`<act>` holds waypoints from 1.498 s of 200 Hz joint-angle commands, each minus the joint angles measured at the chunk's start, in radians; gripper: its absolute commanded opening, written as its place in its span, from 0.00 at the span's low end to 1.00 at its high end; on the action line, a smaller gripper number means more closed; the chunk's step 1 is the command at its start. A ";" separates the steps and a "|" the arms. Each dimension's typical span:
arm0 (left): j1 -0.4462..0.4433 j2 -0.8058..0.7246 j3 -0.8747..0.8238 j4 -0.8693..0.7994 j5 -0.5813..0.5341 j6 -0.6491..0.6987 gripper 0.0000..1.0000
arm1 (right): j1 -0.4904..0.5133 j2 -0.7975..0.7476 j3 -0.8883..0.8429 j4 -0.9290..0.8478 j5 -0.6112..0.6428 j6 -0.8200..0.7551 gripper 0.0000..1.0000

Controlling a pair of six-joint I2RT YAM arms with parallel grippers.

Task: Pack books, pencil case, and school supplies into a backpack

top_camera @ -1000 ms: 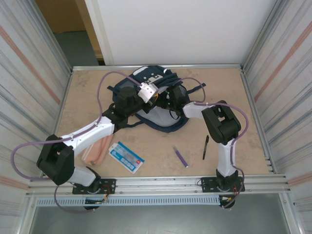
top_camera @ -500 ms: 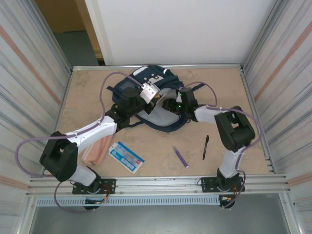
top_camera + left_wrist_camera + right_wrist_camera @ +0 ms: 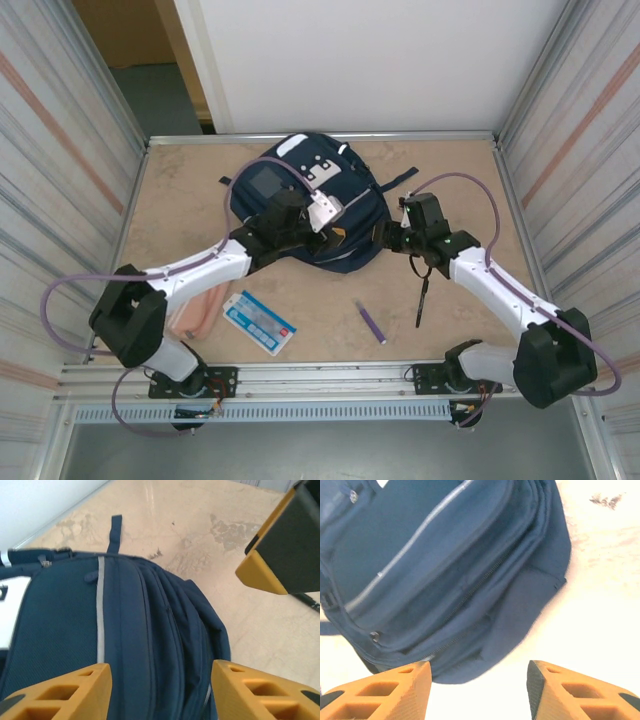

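Note:
The navy backpack lies flat at the back middle of the table, its flap down. My left gripper hovers open just above its near right part; in the left wrist view the yellow fingers straddle the backpack without gripping it. My right gripper stands open beside the backpack's right edge, over the backpack's rim and bare table. The salmon pencil case and the light-blue booklet lie near the left arm. The purple pen and the black pen lie at the front right.
Corrugated walls close in both sides, and a metal rail runs along the near edge. A backpack strap trails to the right on the table. The right gripper's finger shows at the top right of the left wrist view.
The left gripper has opened and let go of the backpack, which has dropped flat. The right arm has drawn back to the right, its gripper opening a little wider.

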State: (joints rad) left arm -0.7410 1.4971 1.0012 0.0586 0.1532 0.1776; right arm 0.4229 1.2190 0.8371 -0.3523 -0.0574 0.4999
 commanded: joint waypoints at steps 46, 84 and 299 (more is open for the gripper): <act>0.311 0.053 0.057 -0.373 -0.035 -0.614 0.76 | 0.137 0.108 0.119 -0.068 -0.023 -0.132 0.52; 0.415 0.183 0.068 -0.374 -0.060 -0.736 0.72 | 0.244 0.201 0.169 -0.060 0.007 -0.109 0.52; 0.248 0.080 0.013 -0.272 -0.027 -0.931 0.07 | 0.054 0.583 0.337 -0.048 0.161 -0.258 0.47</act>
State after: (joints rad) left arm -0.4660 1.6348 1.0336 -0.2462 0.0948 -0.6910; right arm 0.5579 1.7477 1.1259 -0.4339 0.1268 0.2573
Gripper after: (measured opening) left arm 0.081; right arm 0.466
